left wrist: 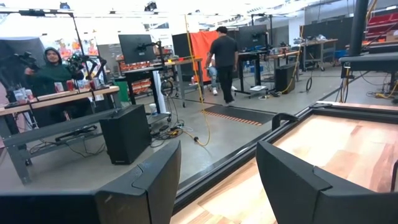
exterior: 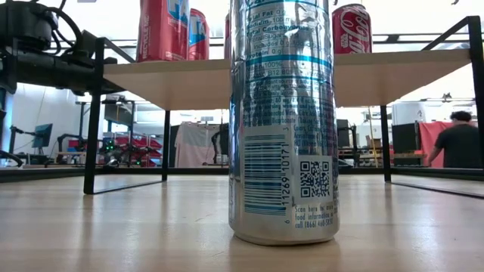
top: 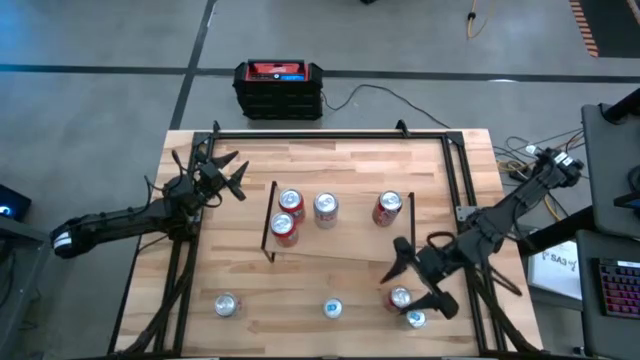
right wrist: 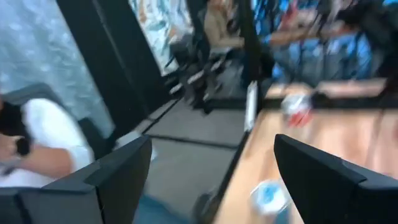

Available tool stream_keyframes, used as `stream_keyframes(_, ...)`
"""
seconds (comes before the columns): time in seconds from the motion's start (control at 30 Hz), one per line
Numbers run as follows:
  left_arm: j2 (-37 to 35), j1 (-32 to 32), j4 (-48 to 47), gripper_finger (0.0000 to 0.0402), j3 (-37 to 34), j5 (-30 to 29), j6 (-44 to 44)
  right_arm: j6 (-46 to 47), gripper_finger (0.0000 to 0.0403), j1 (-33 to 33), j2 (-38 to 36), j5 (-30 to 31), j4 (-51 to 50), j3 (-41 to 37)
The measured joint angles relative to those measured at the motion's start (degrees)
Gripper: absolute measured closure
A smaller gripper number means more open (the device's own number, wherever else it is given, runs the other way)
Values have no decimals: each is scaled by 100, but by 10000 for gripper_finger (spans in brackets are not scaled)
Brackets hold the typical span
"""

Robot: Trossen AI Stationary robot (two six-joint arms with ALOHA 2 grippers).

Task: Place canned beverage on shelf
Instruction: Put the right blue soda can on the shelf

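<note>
The shelf (top: 340, 245) stands mid-table with three red cans (top: 284, 228) and a silver can (top: 326, 207) upright on it. Several more cans stand on the tabletop near the front edge: silver (top: 226, 304), blue-topped (top: 332, 308), red (top: 400, 298) and blue-topped (top: 416, 319). The low view has one tall silver can (exterior: 283, 121) close in front of the shelf (exterior: 197, 79). My right gripper (top: 420, 283) hangs open above the near-right cans; nothing is between its fingers (right wrist: 211, 180). My left gripper (top: 225, 170) waits open at the far left, empty (left wrist: 217, 180).
A black frame (top: 330, 132) runs along the table's far edge and sides. A black and red box (top: 279, 88) sits on the floor beyond it. People show in the room behind the table. Bare wood lies left of the shelf.
</note>
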Motion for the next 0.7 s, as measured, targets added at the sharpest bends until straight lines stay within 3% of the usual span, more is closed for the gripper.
stream_keyframes(0.23,0,0,0,207,0,-1,0,-700,78,-1030,190,-940,-302,760)
stream_keyframes(0.33,-2,0,0,207,0,-2,0,-1182,78,-1462,283,-870,-968,1384)
stream_keyframes(0.47,-1,0,1,207,0,-1,0,-1538,78,-2087,394,-349,-2214,2458)
stream_keyframes(0.6,0,0,0,207,0,0,0,-666,78,-2573,557,-126,-3880,3469)
stream_keyframes(0.7,-2,0,0,207,0,0,0,-188,78,-2516,557,-601,-4892,3831)
